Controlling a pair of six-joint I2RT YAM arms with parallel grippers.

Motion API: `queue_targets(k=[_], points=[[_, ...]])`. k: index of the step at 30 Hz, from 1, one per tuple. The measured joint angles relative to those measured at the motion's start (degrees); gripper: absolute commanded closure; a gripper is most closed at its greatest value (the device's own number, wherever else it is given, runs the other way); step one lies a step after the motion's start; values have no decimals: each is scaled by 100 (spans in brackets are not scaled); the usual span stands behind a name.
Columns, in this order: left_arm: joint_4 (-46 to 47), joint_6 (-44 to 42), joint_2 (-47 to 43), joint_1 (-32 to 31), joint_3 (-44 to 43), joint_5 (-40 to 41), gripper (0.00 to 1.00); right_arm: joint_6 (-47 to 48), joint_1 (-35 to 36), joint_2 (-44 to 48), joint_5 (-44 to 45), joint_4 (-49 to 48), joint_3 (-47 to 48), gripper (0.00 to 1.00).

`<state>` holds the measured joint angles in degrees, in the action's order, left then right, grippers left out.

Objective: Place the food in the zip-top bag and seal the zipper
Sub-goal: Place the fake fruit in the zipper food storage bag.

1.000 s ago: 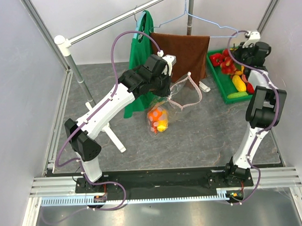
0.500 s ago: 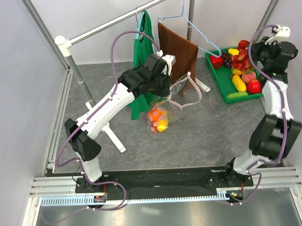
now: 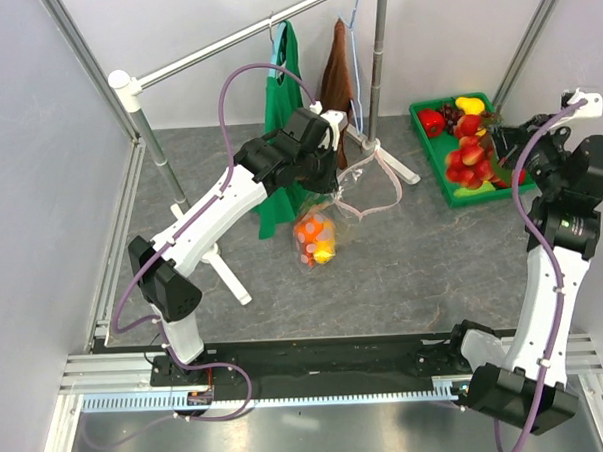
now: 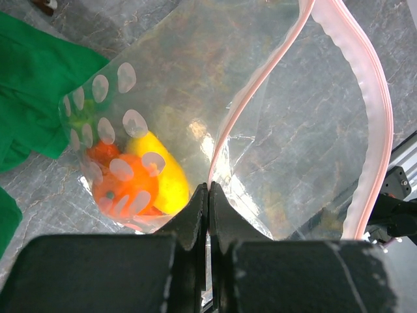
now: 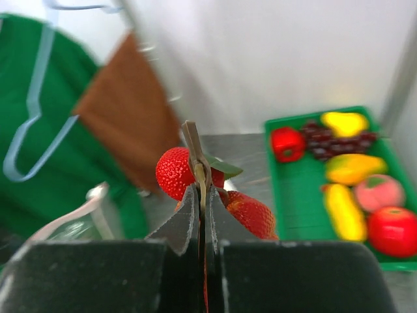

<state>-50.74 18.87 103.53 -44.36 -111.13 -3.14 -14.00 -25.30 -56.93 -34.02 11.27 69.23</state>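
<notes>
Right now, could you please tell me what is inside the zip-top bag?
Inside the zip-top bag sit an orange fruit and a yellow fruit. Anything beneath them is covered, and the bag's print and glare blur the rest.

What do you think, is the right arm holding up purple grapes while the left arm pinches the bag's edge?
Not grapes. The right wrist view shows the right gripper, jaws shut, holding red strawberries by the stem; the purple grapes lie in the green tray. The left gripper does pinch the zip-top bag's edge.
</notes>
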Motion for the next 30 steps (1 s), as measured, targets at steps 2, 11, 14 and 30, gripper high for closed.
queue_targets(k=[2,11,14,30], points=[[2,17,0,0,0,-13,98,-188,0,177,-402,133,7,100],[4,37,0,28,52,-66,98,-2387,236,304,-2129,-2061,-546,100],[4,39,0,48,85,-131,98,-2747,719,116,-2127,-2618,-546,100],[0,127,0,249,92,-520,98,-1196,3248,-275,-1019,-2883,-1462,100]])
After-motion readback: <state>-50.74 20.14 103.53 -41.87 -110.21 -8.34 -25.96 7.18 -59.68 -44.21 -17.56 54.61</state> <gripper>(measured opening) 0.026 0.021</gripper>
